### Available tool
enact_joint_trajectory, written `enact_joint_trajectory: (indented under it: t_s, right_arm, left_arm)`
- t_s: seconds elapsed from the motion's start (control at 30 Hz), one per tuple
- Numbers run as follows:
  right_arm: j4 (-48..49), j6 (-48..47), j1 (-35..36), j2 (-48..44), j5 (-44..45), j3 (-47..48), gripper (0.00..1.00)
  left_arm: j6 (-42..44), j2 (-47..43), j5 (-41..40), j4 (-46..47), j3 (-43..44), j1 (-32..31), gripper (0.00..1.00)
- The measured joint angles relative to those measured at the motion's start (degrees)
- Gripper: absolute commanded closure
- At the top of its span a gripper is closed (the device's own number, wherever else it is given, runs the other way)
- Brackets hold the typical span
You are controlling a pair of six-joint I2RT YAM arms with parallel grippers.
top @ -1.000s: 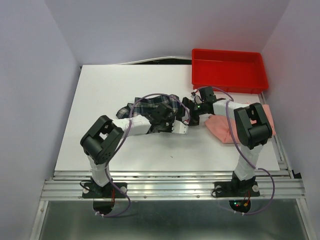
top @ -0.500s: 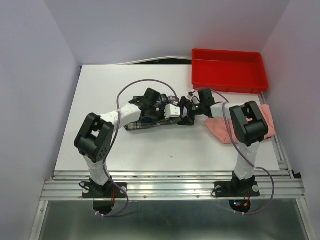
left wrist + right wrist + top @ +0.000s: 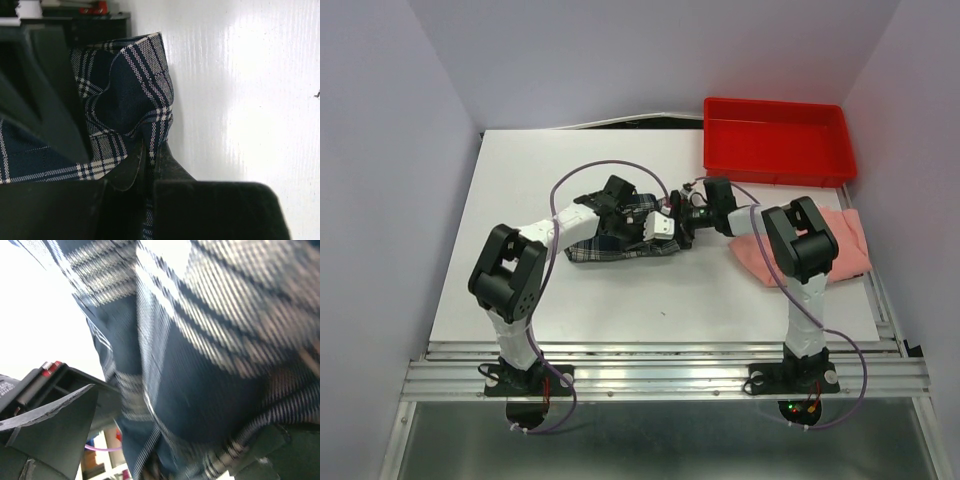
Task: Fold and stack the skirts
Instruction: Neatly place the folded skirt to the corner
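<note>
Left pincer (image 3: 150, 156) clenched on a fold of the plaid skirt (image 3: 132, 100) — the cloth is nipped between the fingertips at what looks like a hem corner, just above the white desk (image 3: 250, 100). Right pincer (image 3: 165, 440) is spread wide and grips nothing. Plaid cloth fills its view, hanging between the jaws close to the lens, blurred.

From above, the plaid skirt lies mid-desk as a bunched strip. Both pincers meet at its right end, very near each other. The salmon-pink skirt (image 3: 848, 238) lies at the desk's right edge, partly under the right arm and apart from the plaid one. The red tray (image 3: 775, 140) sits at the far right corner.

Risks as I judge them:
- The left bite is thin, so a quick pull could slip the corner free and spoil the fold.
- The right jaws sit in loose cloth and could snag and drag a pleat when moved.
- The wrists are crowded — contact is likely if either one swings.
- The right arm could scuff the pink skirt under it.
</note>
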Motion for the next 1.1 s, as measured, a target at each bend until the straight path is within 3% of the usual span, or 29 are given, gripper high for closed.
enact_joint_trajectory:
  t_s: [0.07,0.1,0.13,0.17,0.2,0.23,0.27,0.3,0.37,0.47,0.6,0.73,0.87,0.93,1.0,1.1]
  right_arm:
    - [1.81,0.61,1.20,1.29,-0.07,1.33,0.12]
    - [2.43,0.81,1.70,1.53,-0.07,1.49,0.20]
    - [3.15,0.70,2.34,1.62,0.17,1.51,0.36]
    - [3.58,0.68,3.04,1.75,0.85,1.51,0.49]
    - [3.76,0.22,3.30,1.79,1.11,1.49,0.49]
    - [3.87,-0.59,3.63,1.86,2.47,1.31,0.60]
    - [3.78,-1.16,3.69,1.86,3.58,0.96,0.64]
    - [3.50,-1.46,3.78,1.86,4.48,0.66,0.67]
    - [2.45,-3.39,3.96,1.86,6.03,0.57,0.74]
    - [0.61,-6.54,3.98,1.57,7.23,0.57,0.79]
    - [-1.60,-11.10,4.02,0.42,8.31,0.57,0.83]
    - [-4.83,-15.61,4.02,-0.85,9.42,0.57,0.88]
    - [-7.58,-17.75,4.02,-2.08,10.60,0.57,0.89]
    - [-8.63,-18.40,4.02,-2.36,11.10,0.57,0.89]
    - [-9.57,-18.69,4.02,-2.36,11.39,0.74,0.89]
    - [-11.17,-18.88,4.02,-2.36,11.47,1.51,0.89]
  left_arm:
    - [0.98,0.39,0.13,-0.63,0.07,0.00,0.98]
    - [1.25,0.63,0.11,-1.05,0.24,0.00,0.87]
    - [1.29,0.98,-0.02,-1.33,0.63,0.04,0.81]
    - [1.09,1.16,-0.20,-1.40,0.76,0.04,0.67]
    - [0.52,1.18,-0.55,-1.62,1.01,0.04,0.60]
    - [-0.02,1.16,-0.76,-1.51,1.25,0.20,0.54]
    - [-1.25,1.05,-0.90,-1.40,1.44,0.48,0.47]
    - [-3.96,0.72,-1.18,-0.74,1.46,0.87,0.28]
    - [-8.66,-1.27,-2.54,0.87,1.29,1.84,0.04]
    - [-12.20,-7.91,-6.97,2.25,0.55,3.43,0.02]
    - [-17.75,-23.41,-17.64,6.29,-0.57,5.03,0.02]
    - [-29.11,-35.10,-28.15,10.95,-0.04,7.08,0.04]
    - [-41.77,-34.14,-29.92,5.86,4.52,16.70,0.09]
    - [-48.70,-32.89,-28.72,3.76,4.44,21.66,0.02]
    - [-54.34,-31.41,-26.60,1.97,1.40,25.55,0.02]
    - [-61.92,-31.01,-20.57,-0.90,-10.78,31.50,0.03]
